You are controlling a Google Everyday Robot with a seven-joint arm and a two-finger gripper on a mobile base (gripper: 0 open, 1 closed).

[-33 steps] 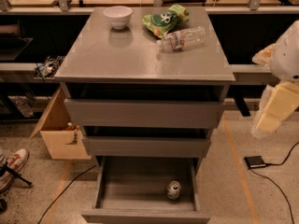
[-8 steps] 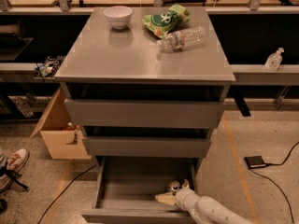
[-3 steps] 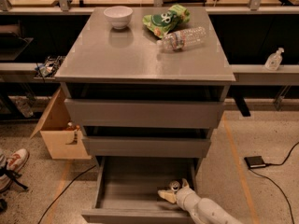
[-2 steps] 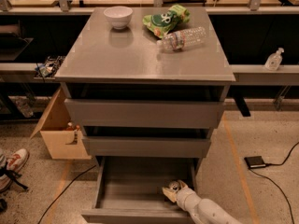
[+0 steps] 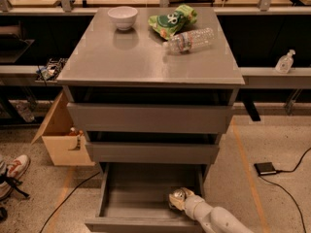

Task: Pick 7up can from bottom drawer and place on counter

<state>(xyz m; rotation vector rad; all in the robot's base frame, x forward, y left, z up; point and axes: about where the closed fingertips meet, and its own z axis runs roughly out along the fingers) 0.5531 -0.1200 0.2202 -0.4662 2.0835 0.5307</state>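
The bottom drawer (image 5: 146, 208) is pulled open below the two upper grey drawers. The 7up can (image 5: 176, 195) stands upright at the drawer's right side, its silver top showing. My gripper (image 5: 181, 201) is down inside the drawer, right against the can, with the white arm (image 5: 218, 220) coming in from the lower right. The can's side is mostly hidden by the gripper. The counter (image 5: 146, 57) is the glossy grey top of the cabinet.
On the counter's far part stand a white bowl (image 5: 122, 17), a green snack bag (image 5: 172, 21) and a lying clear water bottle (image 5: 190, 40). A cardboard box (image 5: 60, 140) sits on the floor to the left, a black pedal (image 5: 265, 168) with a cable to the right.
The arm came from the right side down into the bottom drawer. Over the last second the gripper stayed at the can, closing around it. The can has stayed in place.
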